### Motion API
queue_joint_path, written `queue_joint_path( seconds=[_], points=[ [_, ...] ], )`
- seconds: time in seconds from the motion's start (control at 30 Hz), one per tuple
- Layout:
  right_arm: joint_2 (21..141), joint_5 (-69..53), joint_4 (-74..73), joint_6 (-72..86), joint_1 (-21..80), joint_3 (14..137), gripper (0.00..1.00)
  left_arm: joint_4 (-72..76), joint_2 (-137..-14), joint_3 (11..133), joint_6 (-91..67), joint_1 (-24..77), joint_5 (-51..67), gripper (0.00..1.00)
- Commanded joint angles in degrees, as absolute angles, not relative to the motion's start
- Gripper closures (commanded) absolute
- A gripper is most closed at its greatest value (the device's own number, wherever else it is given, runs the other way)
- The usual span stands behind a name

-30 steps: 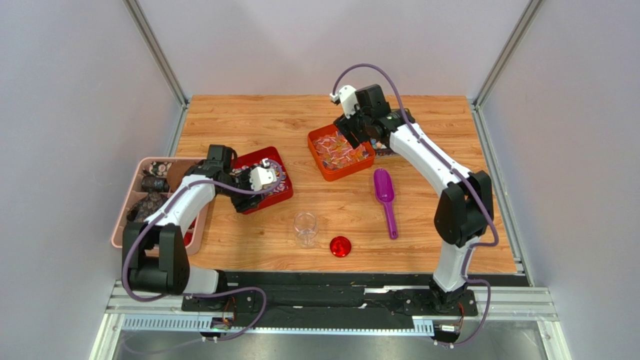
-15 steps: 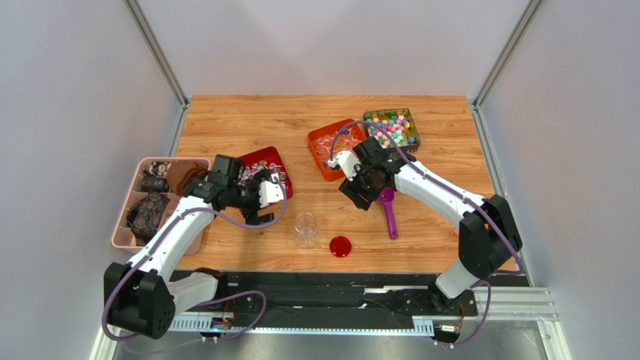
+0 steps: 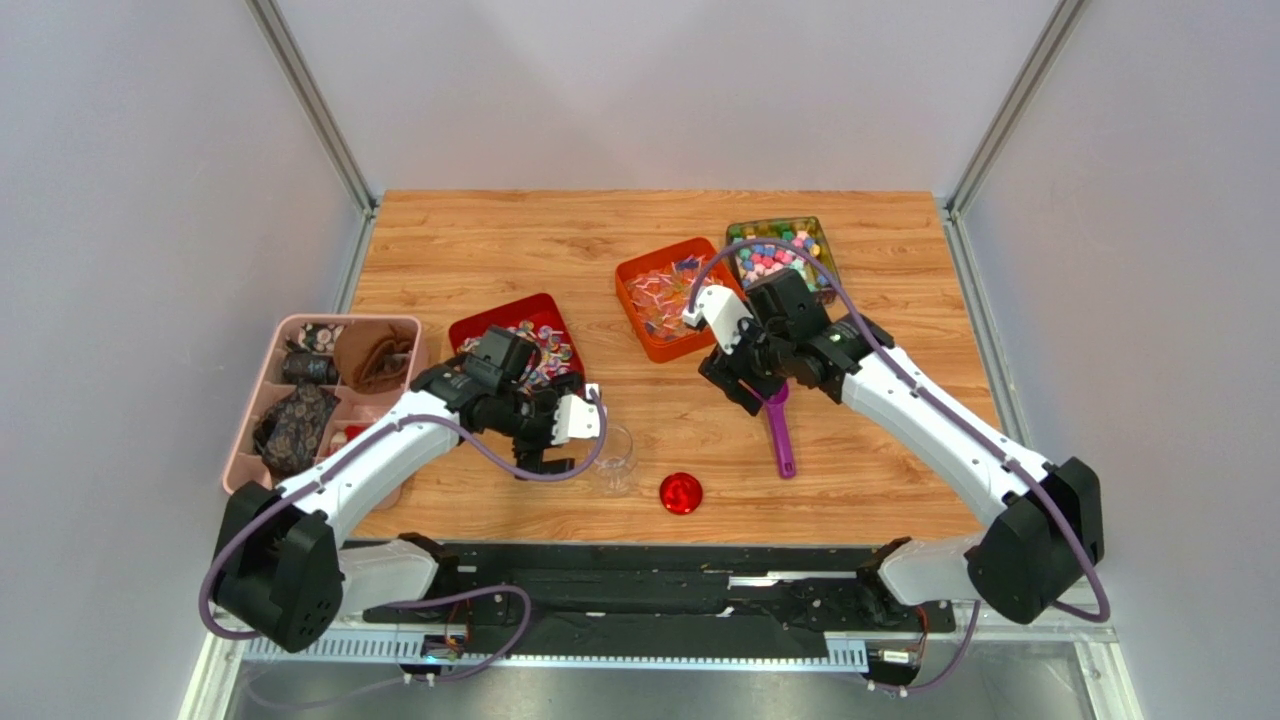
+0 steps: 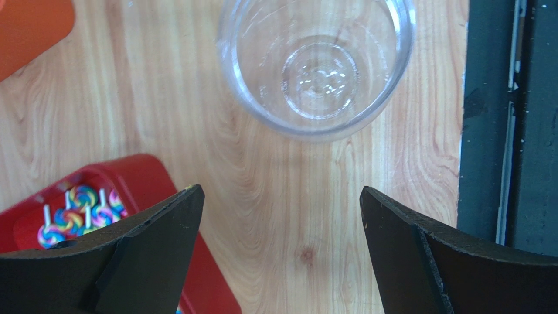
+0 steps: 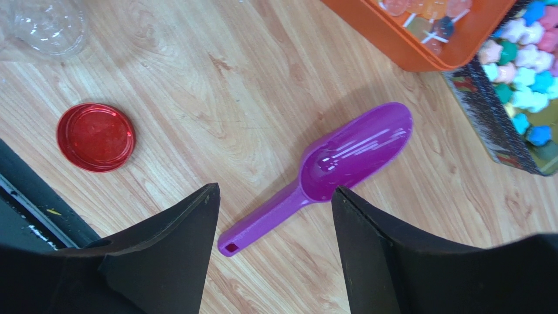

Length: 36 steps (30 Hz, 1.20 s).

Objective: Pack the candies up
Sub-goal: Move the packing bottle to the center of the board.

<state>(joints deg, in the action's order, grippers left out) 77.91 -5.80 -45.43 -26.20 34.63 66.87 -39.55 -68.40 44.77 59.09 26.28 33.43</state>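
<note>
Both arms swung toward the counter's (image 3: 496, 240) near edge, jaws gaping: left tool (image 4: 278, 196) over the empty clear glass jar (image 4: 317, 65), right tool (image 5: 275, 193) over the purple plastic scoop (image 5: 353, 154). Candies (image 3: 529, 333) all still in their containers.

L gripper (image 4: 279, 196) & R gripper (image 5: 275, 193): jaws wide apart, arms outstretched.

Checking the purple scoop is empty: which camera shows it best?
Right wrist: the purple scoop lies whole there, bowl empty. The top view shows it small, bowl partly under the right gripper. The left wrist view misses it.
</note>
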Motion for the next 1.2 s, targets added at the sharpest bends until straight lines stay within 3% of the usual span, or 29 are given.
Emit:
queue_joint_path(
  seconds=[0.0, 1.17],
  points=[
    [73.92, -4.74, -45.44, -28.48, 32.18, 66.62, 0.32, -37.62, -70.48, 44.74, 59.94, 29.17, 34.10, 0.01],
    [64.78, -10.19, -40.17, -26.54, 21.18, 58.18, 0.31, -34.28, -81.03, 50.27, 57.39, 35.68, 37.44, 0.02]
  ],
)
